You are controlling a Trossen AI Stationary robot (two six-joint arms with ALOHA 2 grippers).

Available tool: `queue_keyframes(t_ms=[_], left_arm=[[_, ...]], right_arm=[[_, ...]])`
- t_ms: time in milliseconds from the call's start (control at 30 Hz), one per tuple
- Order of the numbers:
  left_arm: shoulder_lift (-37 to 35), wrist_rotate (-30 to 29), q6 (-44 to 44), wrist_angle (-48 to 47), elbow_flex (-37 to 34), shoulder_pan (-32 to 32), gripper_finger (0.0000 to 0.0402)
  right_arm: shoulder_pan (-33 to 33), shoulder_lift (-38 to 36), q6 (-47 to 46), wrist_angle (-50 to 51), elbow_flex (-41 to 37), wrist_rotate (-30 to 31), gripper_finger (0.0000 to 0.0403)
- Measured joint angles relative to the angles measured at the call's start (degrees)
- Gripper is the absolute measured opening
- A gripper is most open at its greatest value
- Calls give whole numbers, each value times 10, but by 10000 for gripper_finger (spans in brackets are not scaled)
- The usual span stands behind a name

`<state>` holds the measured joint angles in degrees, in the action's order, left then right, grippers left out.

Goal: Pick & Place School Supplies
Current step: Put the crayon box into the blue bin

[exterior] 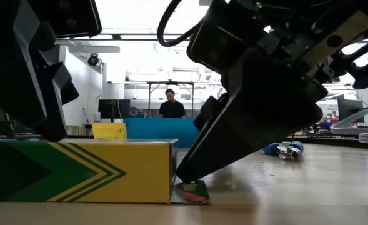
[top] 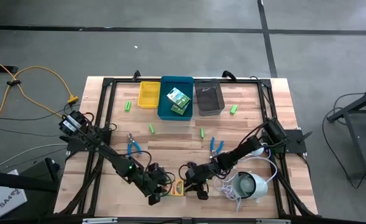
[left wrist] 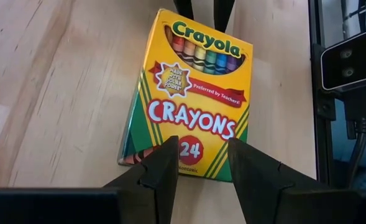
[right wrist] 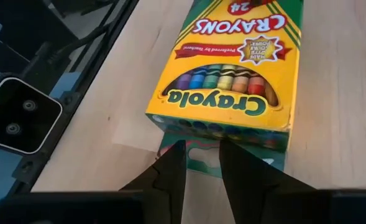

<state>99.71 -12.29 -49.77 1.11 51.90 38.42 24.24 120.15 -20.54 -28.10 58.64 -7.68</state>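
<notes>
A yellow-green crayon box [top: 178, 186] lies flat on the table near its near edge, between my two grippers. My left gripper [left wrist: 198, 171] is open over the box's bottom end [left wrist: 189, 155]. My right gripper [right wrist: 201, 165] is open by a narrow gap at the box's open green top flap [right wrist: 198, 155]. Green-and-white packages lie in the blue bin. Two blue-handled pliers [top: 133, 147] [top: 216, 146] and several green pieces [top: 151, 128] lie on the table. My left gripper's open fingertips [exterior: 49, 131] stand on the box's top face at its bottom end [exterior: 21, 150], coming from above; the box lies flat on the table. My right gripper slants down from the table's right, and a fingertip [exterior: 187, 172] meets the open flap [exterior: 193, 192], which lies on the table.
The yellow bin [top: 148, 94], blue bin [top: 165, 112] and grey bin [top: 209, 98] stand in a row at the far edge. The round white device with its coiled cord [top: 248, 186] sits just right of my right gripper. A person shows far behind the table [exterior: 171, 103].
</notes>
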Motion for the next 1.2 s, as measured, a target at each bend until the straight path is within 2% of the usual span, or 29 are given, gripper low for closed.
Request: queue_keyframes(t_ms=[300, 733, 1200], left_arm=[[-1, -3, -3, -6, 0, 12, 138], [-1, -65, -17, -15, -1, 57, 138], [3, -105, -28, -17, -1, 86, 138]], right_arm=[[-10, 1, 49, -13, 23, -7, 91], [-14, 1, 115, 47, 111, -10, 91], [-42, -1, 119, 81, 167, -7, 91]])
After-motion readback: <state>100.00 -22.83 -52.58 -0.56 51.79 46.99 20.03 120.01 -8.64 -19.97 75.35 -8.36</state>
